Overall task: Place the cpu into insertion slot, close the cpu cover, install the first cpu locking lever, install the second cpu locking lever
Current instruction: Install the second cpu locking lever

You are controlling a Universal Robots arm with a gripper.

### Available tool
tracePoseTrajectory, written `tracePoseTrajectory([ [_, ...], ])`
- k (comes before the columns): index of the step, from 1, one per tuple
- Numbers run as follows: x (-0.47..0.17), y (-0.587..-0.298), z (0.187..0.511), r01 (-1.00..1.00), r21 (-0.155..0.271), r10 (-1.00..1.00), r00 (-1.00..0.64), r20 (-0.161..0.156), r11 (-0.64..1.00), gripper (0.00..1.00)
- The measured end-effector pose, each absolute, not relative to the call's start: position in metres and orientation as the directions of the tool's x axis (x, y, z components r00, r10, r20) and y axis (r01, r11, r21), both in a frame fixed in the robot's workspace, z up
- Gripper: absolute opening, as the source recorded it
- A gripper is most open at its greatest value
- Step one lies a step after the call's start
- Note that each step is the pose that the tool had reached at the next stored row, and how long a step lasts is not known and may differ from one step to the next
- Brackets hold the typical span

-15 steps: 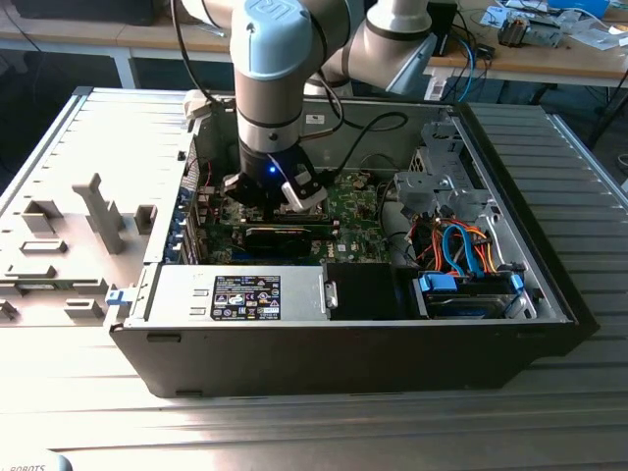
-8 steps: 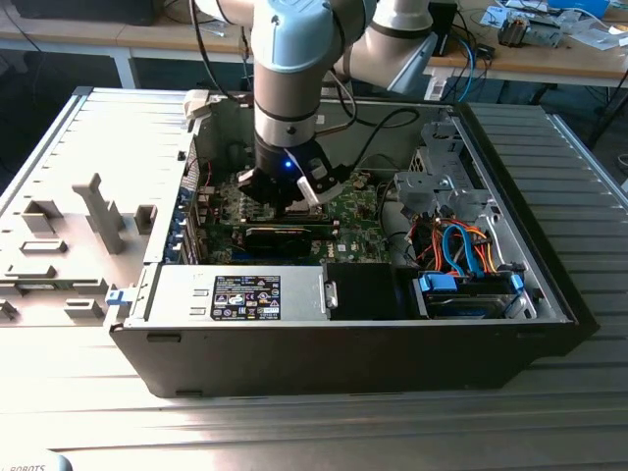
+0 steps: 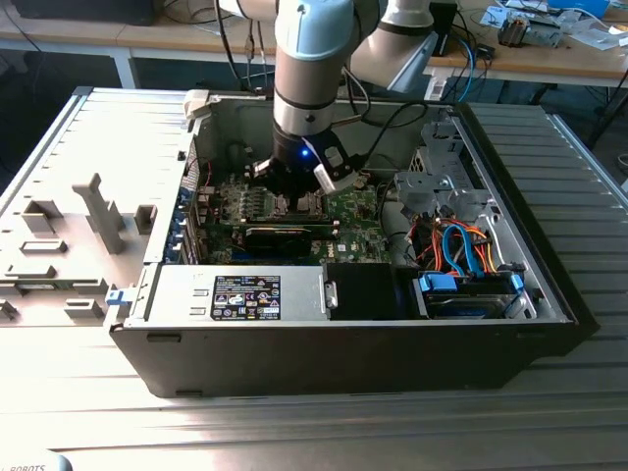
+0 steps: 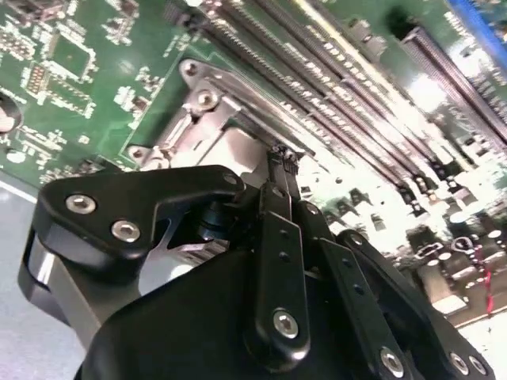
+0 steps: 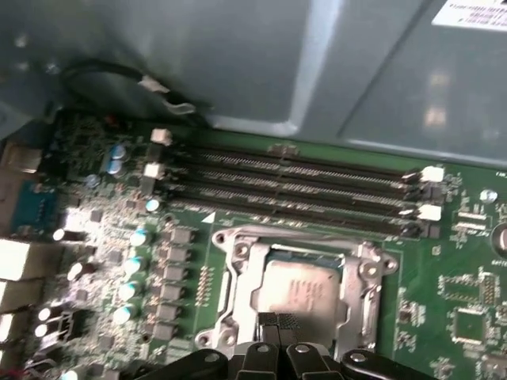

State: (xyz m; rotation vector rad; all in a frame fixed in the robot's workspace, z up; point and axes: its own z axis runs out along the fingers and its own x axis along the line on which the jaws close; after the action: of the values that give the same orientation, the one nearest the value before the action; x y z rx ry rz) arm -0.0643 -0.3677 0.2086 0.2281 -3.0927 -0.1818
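Note:
The cpu [image 5: 301, 290], a dull silver square, lies flat in the insertion slot on the green motherboard. The slot's contact field is hidden beneath it. The cpu cover [image 5: 238, 277] lies down around the chip as a silver frame, also seen in the second wrist view [image 4: 186, 127]. A thin lever rod [image 5: 277, 233] runs along the socket's side next to the memory slots. My gripper [image 4: 283, 162] is shut, its black fingertips [image 5: 277, 323] pressed together at the edge of the socket. In the exterior view the gripper [image 3: 294, 196] reaches down into the open computer case over the board.
Long black memory slots [image 5: 293, 186] run beside the socket, with the grey case wall [image 5: 238, 55] beyond. A black card [image 3: 289, 235], a silver power supply box [image 3: 245, 294] and a drive bay with blue and orange cables [image 3: 461, 255] crowd the case. Grey fixtures [image 3: 98, 211] stand on the exterior view's left.

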Motion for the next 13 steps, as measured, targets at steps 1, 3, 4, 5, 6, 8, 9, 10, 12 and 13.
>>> tracePoseTrajectory([
  [1, -0.063, -0.366, 0.209, -0.144, 0.111, -0.148, -0.989, 0.028, 0.983, 0.11],
  [3, -0.061, -0.362, 0.209, -0.144, 0.090, -0.147, -0.989, 0.031, 0.985, 0.11],
  [4, -0.060, -0.360, 0.209, -0.144, 0.079, -0.147, -0.989, 0.033, 0.986, 0.11],
  [5, -0.060, -0.359, 0.211, -0.144, 0.072, -0.147, -0.989, 0.034, 0.987, 0.11],
  [6, -0.059, -0.358, 0.215, -0.144, 0.067, -0.147, -0.989, 0.035, 0.987, 0.11],
  [8, -0.059, -0.357, 0.224, -0.144, 0.064, -0.147, -0.989, 0.035, 0.987, 0.11],
  [9, -0.059, -0.357, 0.228, -0.144, 0.064, -0.147, -0.989, 0.035, 0.987, 0.11],
  [10, -0.059, -0.357, 0.232, -0.144, 0.063, -0.147, -0.989, 0.035, 0.988, 0.11],
  [12, -0.059, -0.357, 0.239, -0.144, 0.063, -0.146, -0.989, 0.035, 0.988, 0.11],
  [13, -0.059, -0.357, 0.240, -0.144, 0.063, -0.146, -0.989, 0.035, 0.988, 0.11],
])
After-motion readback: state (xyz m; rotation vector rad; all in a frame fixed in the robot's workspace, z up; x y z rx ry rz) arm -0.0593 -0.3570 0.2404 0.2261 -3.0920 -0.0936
